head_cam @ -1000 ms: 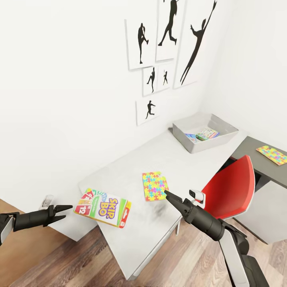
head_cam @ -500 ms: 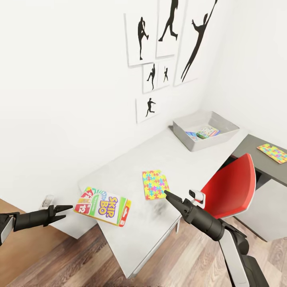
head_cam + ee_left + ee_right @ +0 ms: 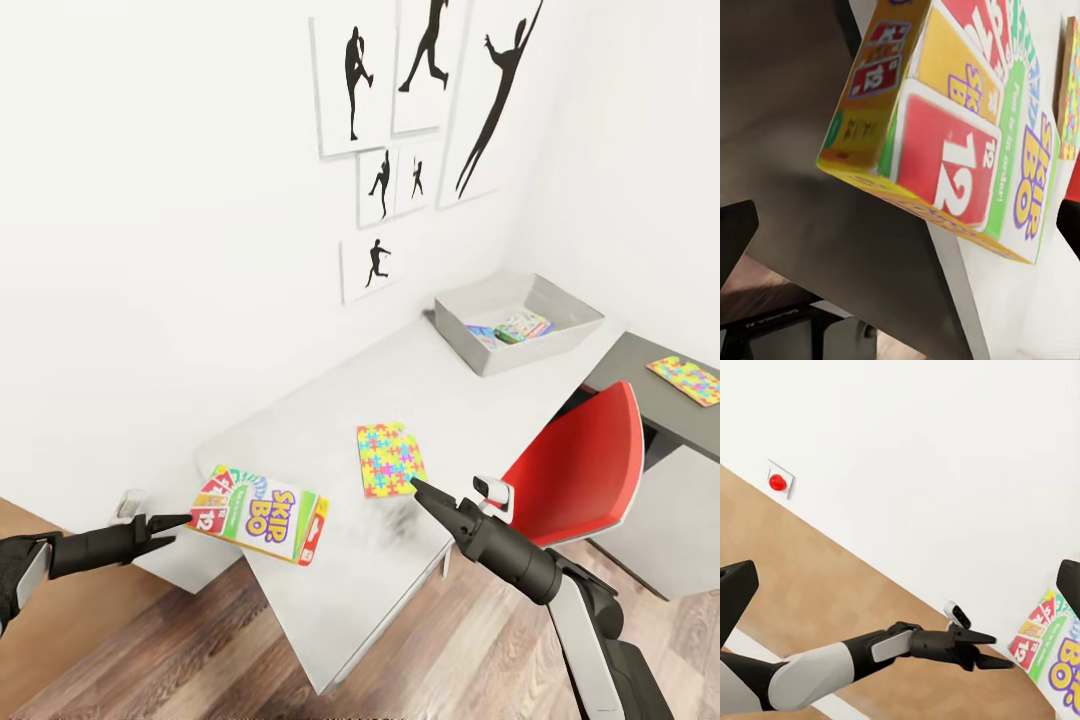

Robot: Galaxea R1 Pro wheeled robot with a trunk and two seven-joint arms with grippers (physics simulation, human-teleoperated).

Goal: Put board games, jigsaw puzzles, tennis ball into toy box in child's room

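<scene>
My left gripper [image 3: 178, 521] is spread, tips at the end of the board game [image 3: 262, 512], which overhangs the table [image 3: 430, 385] corner. If I nudge instead of pinching, it could slide off. My right gripper [image 3: 425, 494] looks spread open, empty.

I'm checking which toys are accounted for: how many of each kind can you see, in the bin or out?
Printed board game boxes: 3 (Skip-Bo box overhanging the pale desk's edge; two in the grey plastic toy bin)
Bright jigsaw puzzle boards: 2 ()
Total: 5
</scene>
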